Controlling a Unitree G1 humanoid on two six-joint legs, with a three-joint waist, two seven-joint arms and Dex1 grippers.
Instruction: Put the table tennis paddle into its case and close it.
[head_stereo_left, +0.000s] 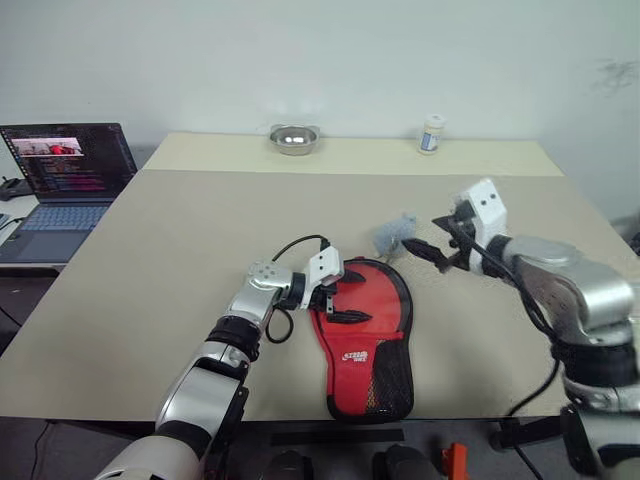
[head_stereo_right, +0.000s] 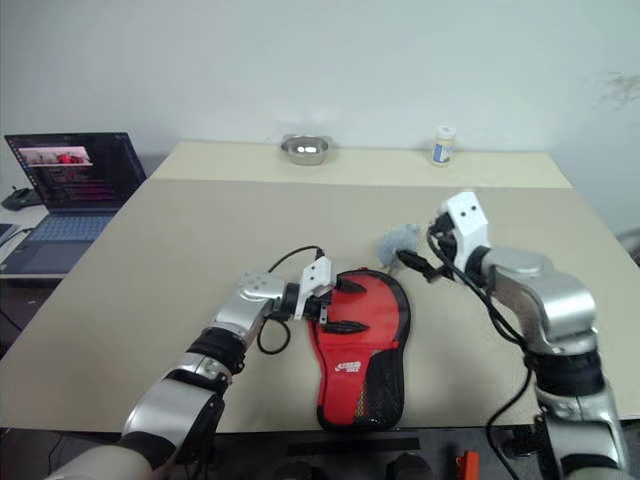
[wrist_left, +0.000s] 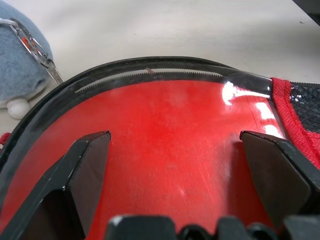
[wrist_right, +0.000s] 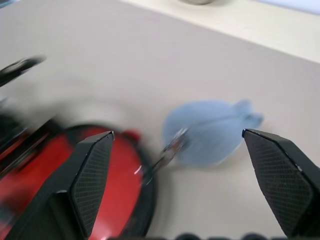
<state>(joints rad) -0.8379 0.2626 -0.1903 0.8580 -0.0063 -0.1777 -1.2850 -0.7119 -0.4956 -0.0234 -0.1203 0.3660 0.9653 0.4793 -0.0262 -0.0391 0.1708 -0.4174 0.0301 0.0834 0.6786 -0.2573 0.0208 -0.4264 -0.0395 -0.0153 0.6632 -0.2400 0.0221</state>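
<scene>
Beige matte table (head_stereo_left: 180, 260); glossy red paddle-shaped case (head_stereo_left: 362, 340), black mesh; both end effectors spread.

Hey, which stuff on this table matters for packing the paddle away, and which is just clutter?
Matters:
- case, still unzipped
- table tennis paddle, inside it
- blue plush charm, on its zip pull

Clutter:
- metal bowl
- small bottle
- laptop

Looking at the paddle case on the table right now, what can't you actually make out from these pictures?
- The zip of the case: too small in the head views to tell how far round it is closed.
- The paddle's handle: covered by the case's mesh end.
- The grey-blue plush charm beside the case: blurred in the right wrist view, its shape unclear.
- The label on the small bottle at the far edge: too small to read.
</scene>
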